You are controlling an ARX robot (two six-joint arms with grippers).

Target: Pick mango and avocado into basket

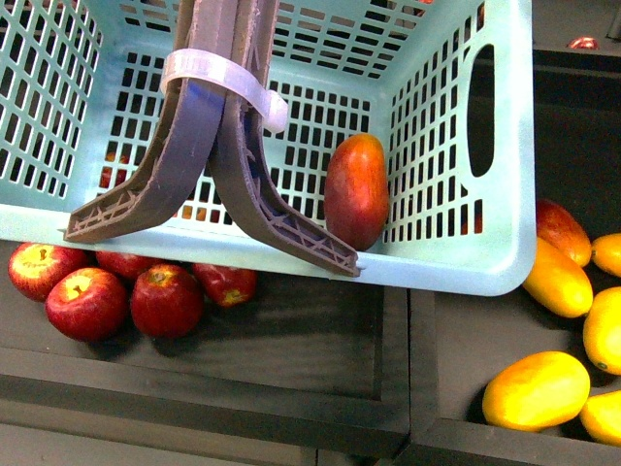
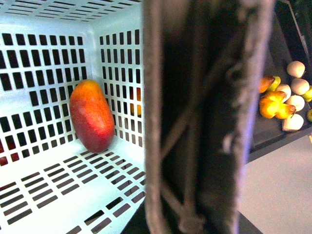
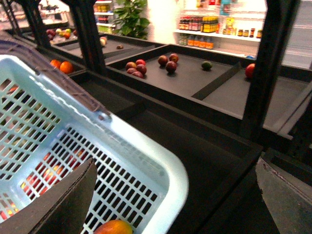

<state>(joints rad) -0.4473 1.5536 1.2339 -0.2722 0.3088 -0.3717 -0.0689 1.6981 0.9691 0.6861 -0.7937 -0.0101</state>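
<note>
Mango (image 1: pixel 356 191) stands upright in a basket (image 1: pixel 456 262) corner, leaning on the wall. Right gripper (image 3: pixel 175 214): fingers (image 3: pixel 63 204) spread wide and empty at the basket rim, mango just beside one finger. Left gripper: finger spread cannot be told.

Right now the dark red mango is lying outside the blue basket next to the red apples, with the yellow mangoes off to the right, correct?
Not quite. The mango is inside the basket, leaning against its lattice wall, as the front view shows. The red apples lie outside the basket, and the yellow mangoes are off to the right.
</note>
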